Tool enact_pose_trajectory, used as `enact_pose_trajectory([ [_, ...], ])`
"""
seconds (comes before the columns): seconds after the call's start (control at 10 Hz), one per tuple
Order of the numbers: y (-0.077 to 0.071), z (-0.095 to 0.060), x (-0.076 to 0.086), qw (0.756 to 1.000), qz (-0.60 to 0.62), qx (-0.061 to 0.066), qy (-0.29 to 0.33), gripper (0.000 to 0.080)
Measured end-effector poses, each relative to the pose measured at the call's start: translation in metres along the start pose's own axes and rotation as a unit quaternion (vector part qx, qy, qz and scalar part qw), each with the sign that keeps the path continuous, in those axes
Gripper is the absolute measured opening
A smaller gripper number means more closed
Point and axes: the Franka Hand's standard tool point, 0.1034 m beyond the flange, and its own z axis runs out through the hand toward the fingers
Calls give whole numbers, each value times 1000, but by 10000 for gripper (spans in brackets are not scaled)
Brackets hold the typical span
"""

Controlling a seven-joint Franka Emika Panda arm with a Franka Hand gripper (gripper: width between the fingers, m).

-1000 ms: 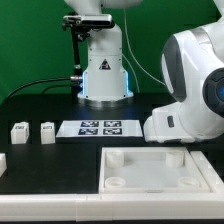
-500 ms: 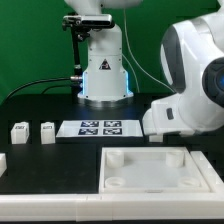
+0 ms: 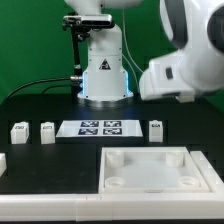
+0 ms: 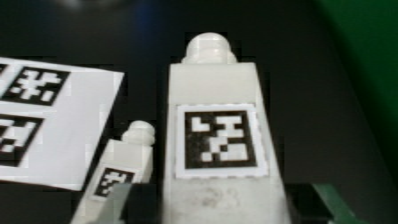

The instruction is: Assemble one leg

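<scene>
Looming high on the exterior view's right, the arm [image 3: 186,58] hangs well above the table [image 3: 40,105]. Near edge, centre to right: the tray [image 3: 106,168], open side up, round corner sockets showing, nothing in them yet. Far of it lies the marker board [image 3: 100,127], flat.

Wrist view fills w/ the leg [image 4: 217,125], tag facing the camera, narrow tip pointing away toward the table. It reads far bigger than the board's tags, so I judge it's off the table and the claw [image 4: 228,206] is clamped on it; pads barely show at the frame edge.

A second leg [image 3: 156,130] lies flat just right of the board, and two more legs [image 3: 18,132] [image 3: 47,131] wait at the exterior view's left.

Next, IMO, is to bring the leg over a tray socket. To do it well:
- Stay high enough to clear the second leg and the tray wall.
- Keep the leg vertical, tip down.
- Centre the tip over the socket before any descent.
- Go down slow, since a tilted entry will likely jam.
- Twist only once it's seated.
</scene>
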Motion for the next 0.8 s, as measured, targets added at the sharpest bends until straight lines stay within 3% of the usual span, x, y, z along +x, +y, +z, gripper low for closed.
enact_pose_trajectory([
  [0.3, -2, -8, 9, 997, 1, 2, 80, 293],
  [0.6, 0, -15, 13, 972, 7, 2, 237, 294],
  [0.8, 7, -28, 17, 941, -9, -3, 339, 294],
])
